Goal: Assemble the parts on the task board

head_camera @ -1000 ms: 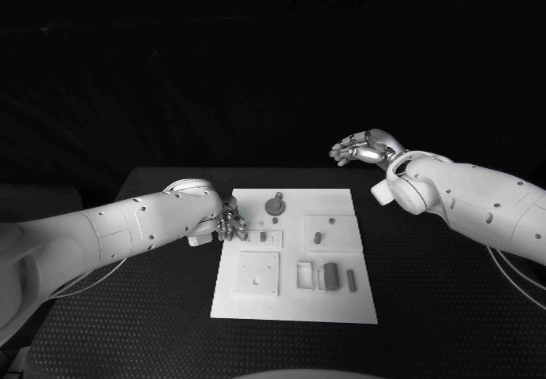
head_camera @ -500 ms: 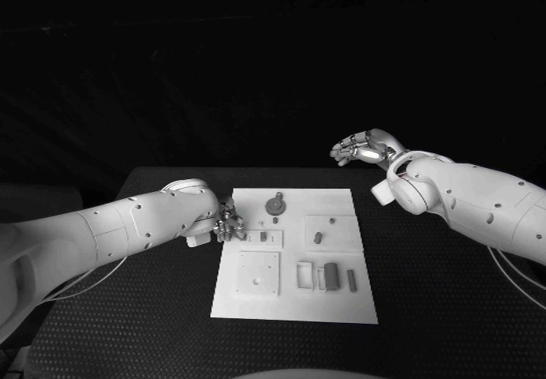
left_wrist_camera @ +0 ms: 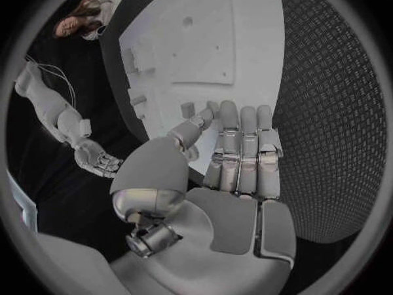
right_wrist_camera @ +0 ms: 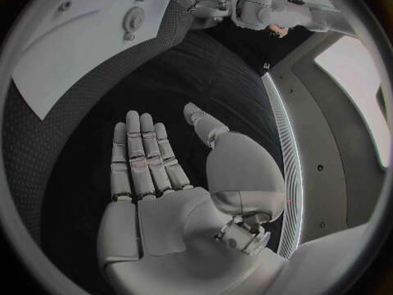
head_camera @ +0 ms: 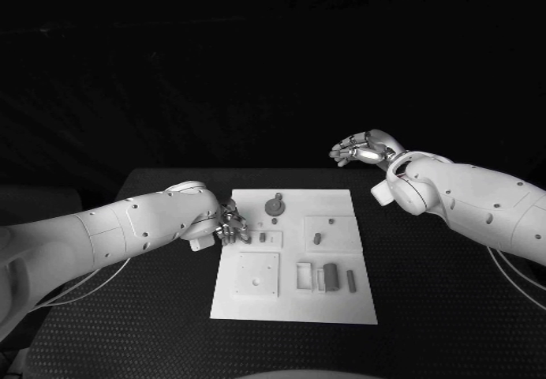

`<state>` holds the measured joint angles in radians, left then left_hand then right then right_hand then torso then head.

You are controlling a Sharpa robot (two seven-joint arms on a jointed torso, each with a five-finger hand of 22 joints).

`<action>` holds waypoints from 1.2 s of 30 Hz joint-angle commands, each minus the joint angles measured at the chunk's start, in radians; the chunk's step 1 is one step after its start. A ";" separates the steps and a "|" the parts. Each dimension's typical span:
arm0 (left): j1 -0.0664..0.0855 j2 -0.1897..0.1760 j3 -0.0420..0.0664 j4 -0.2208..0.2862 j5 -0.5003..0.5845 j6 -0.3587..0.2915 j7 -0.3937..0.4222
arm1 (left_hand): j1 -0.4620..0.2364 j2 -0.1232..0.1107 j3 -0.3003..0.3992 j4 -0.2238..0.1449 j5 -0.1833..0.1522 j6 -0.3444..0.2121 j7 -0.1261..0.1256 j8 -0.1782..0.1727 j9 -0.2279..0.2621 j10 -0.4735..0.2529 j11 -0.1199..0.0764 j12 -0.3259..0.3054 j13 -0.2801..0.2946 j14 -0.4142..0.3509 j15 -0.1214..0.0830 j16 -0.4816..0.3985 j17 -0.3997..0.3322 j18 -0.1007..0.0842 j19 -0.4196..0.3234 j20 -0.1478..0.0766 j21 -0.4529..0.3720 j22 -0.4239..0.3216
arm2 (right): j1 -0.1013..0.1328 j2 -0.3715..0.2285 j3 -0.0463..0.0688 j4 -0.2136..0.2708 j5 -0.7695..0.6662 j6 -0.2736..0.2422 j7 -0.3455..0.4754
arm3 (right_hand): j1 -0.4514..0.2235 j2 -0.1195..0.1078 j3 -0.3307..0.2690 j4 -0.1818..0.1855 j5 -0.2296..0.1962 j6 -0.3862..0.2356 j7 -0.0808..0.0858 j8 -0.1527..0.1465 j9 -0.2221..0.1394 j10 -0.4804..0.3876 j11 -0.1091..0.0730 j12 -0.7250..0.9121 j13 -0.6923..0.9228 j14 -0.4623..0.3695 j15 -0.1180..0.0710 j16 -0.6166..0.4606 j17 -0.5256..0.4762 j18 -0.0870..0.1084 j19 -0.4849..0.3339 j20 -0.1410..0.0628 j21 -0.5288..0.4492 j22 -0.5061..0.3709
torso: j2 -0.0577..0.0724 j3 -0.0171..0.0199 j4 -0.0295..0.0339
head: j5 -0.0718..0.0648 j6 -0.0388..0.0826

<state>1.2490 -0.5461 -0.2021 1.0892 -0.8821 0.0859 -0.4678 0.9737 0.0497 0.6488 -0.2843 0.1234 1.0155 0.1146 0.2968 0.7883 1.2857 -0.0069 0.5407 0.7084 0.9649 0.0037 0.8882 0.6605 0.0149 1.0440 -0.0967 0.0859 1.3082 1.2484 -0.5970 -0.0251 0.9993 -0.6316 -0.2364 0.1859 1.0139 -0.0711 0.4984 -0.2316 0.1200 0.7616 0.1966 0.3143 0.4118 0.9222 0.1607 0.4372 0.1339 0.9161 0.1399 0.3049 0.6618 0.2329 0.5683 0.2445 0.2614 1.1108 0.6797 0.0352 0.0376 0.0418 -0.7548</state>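
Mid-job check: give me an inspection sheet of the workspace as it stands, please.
Surface: black table, textured top.
Job's things: white task board at the table's middle; gear-like part at its far end; small parts near a slot lower down.
Clutter: nothing seen.
Hands: left hand at the board's left edge, fingers curled, apparently holding a small part; right hand raised beyond the table's far edge, empty.
Cables: thin cables hang under the right arm.
Surroundings: dark.

Your left hand [head_camera: 231,225] crowded the task board's [head_camera: 296,309] left edge, blocking the small part [head_camera: 263,236] beside it. The board's right side lay unobstructed, since your right hand [head_camera: 366,148] hung beyond the tabletop [head_camera: 432,300].
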 commanded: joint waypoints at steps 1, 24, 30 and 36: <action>0.003 -0.002 0.002 0.011 0.029 -0.034 0.005 | -0.001 -0.017 0.000 0.000 0.014 0.041 -0.039 0.006 0.006 0.004 -0.024 0.018 0.004 0.007 -0.003 0.012 0.000 -0.010 0.008 -0.002 0.007 0.021 | 0.000 -0.001 0.000 0.002 -0.001 0.009 0.007 | 0.005 -0.004 0.001 0.007 0.002 -0.009 0.019 0.006 -0.002 0.005 0.000 -0.006 -0.002 -0.004 0.003 -0.006 0.002 -0.010 0.003 0.000 -0.004 0.002 | 0.000 0.0003 0.0002 | -0.001 0.001; 0.009 0.013 0.002 0.012 -0.027 -0.065 -0.009 | -0.026 -0.064 -0.008 0.011 0.172 0.096 -0.073 0.051 0.090 0.027 -0.057 0.164 0.005 0.048 -0.035 0.114 -0.027 -0.009 0.061 -0.033 0.074 0.025 | 0.000 -0.003 0.000 0.003 -0.001 0.008 0.007 | 0.006 -0.005 0.000 0.007 0.002 -0.009 0.018 0.006 -0.002 0.005 0.000 -0.006 -0.002 -0.004 0.004 -0.007 0.002 -0.010 0.003 0.000 -0.006 0.003 | 0.000 0.0002 0.0000 | -0.002 0.000; 0.009 0.020 0.001 0.015 -0.094 -0.080 -0.031 | -0.028 -0.071 -0.008 0.012 0.182 0.104 -0.077 0.053 0.097 0.032 -0.060 0.175 0.003 0.054 -0.038 0.122 -0.032 -0.009 0.065 -0.036 0.082 0.025 | 0.000 -0.004 0.000 0.004 -0.001 0.008 0.007 | 0.006 -0.005 0.000 0.007 0.002 -0.009 0.018 0.006 -0.002 0.005 0.000 -0.006 -0.002 -0.005 0.004 -0.008 0.002 -0.011 0.002 0.000 -0.007 0.003 | 0.000 -0.0004 0.0005 | -0.001 -0.001; 0.009 0.028 -0.002 0.013 -0.105 -0.071 -0.040 | -0.030 -0.083 -0.008 0.015 0.203 0.119 -0.082 0.055 0.105 0.041 -0.065 0.191 0.000 0.064 -0.043 0.132 -0.040 -0.008 0.073 -0.041 0.092 0.025 | 0.000 -0.004 0.000 0.005 -0.001 0.008 0.007 | 0.006 -0.005 0.000 0.007 0.002 -0.009 0.018 0.006 -0.002 0.005 0.000 -0.006 -0.002 -0.005 0.004 -0.008 0.002 -0.011 0.002 0.000 -0.007 0.003 | 0.000 -0.0001 0.0003 | 0.000 -0.002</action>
<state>1.2566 -0.5218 -0.2045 1.1010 -0.9505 0.0206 -0.4948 0.9457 -0.0255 0.6404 -0.2760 0.3242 1.0414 0.1030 0.3477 0.8918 1.3145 -0.0357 0.7290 0.7095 1.0239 -0.0411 1.0140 0.6213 0.0150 1.1134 -0.1377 0.1751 1.3076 1.2484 -0.6008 -0.0251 1.0018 -0.6315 -0.2365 0.1859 1.0139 -0.0711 0.4983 -0.2316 0.1200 0.7616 0.1966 0.3143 0.4108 0.9222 0.1607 0.4372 0.1333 0.9161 0.1399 0.3011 0.6627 0.2330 0.5683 0.2445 0.2574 1.1124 0.6798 0.0350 0.0382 0.0404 -0.7562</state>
